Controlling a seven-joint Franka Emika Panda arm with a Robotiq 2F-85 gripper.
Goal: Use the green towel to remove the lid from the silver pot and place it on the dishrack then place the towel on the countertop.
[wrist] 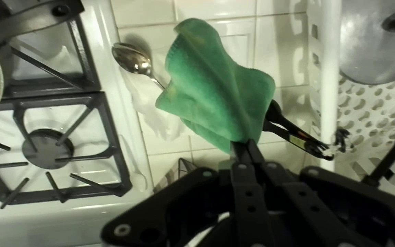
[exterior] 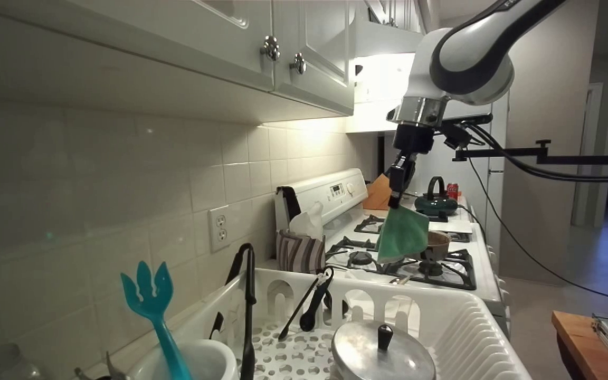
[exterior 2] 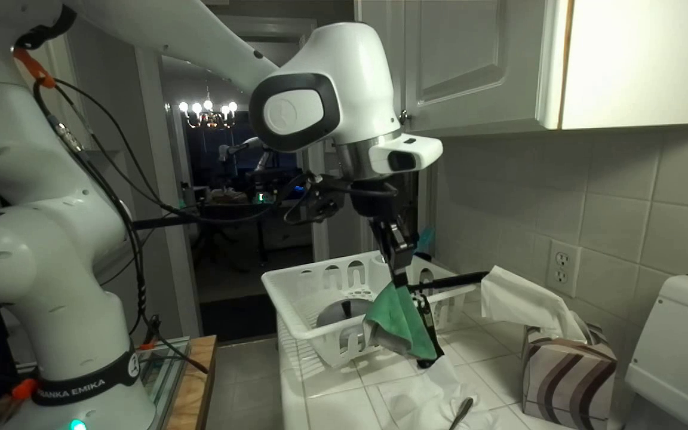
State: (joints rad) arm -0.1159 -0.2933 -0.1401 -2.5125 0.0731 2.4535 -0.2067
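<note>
My gripper is shut on the green towel, which hangs from its fingertips. In the wrist view the fingertips pinch the towel above the tiled countertop. In an exterior view the gripper and towel appear in front of the dishrack's near edge. The silver lid with a black knob lies in the white dishrack; it also shows in the wrist view. The pot sits uncovered on a stove burner, partly behind the towel.
A spoon lies on a paper towel between stove and dishrack. Black utensils hang over the rack's edge. A striped tissue box stands by the wall. Cabinets overhang the counter. A kettle is farther back.
</note>
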